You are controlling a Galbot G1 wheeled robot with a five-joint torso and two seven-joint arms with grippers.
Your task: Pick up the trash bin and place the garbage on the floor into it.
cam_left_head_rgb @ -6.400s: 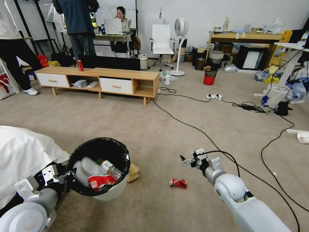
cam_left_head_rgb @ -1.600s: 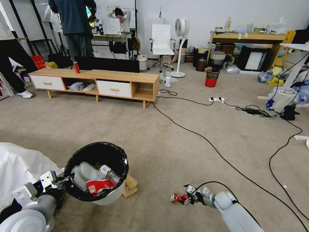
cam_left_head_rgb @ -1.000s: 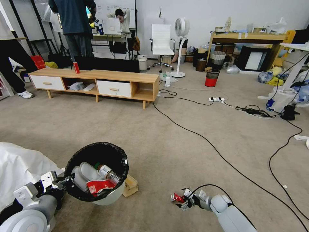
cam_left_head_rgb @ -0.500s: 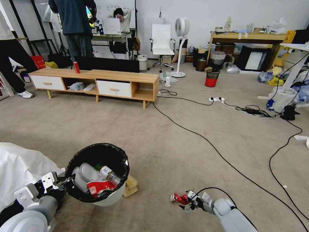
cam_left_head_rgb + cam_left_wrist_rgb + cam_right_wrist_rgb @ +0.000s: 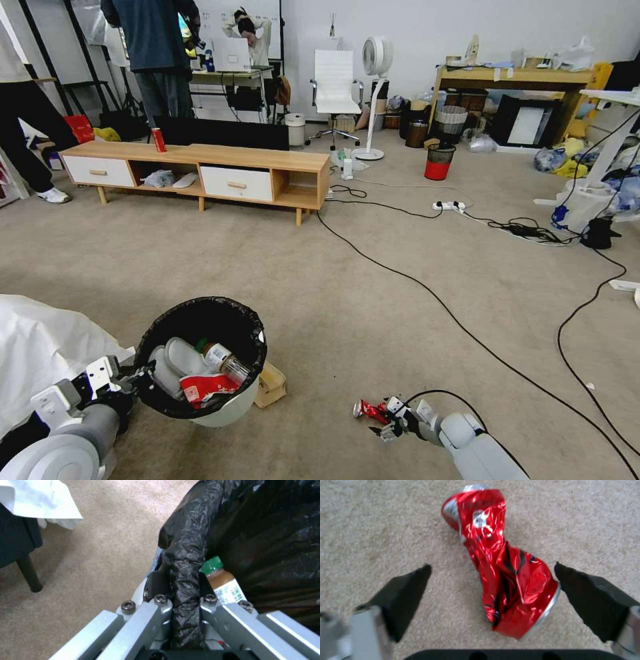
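Lowered since the first earlier frame: right gripper (image 5: 491, 590), now at carpet (image 5: 373, 280) level, jaws open astride the crushed red can (image 5: 500, 567), untouched. Left gripper (image 5: 185, 600) clamped on the trash bin (image 5: 230, 403) rim, bin held aloft. Risk: pads closing off-centre could squirt the slick, twisted can sideways.

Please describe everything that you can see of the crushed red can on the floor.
The crushed red can is shiny red metal with silver ends, twisted and pinched thin in the middle. It lies on its side on the beige carpet, to the right of the trash bin. The right gripper is low over it, fingers open on either side of the can's near end, not touching it.
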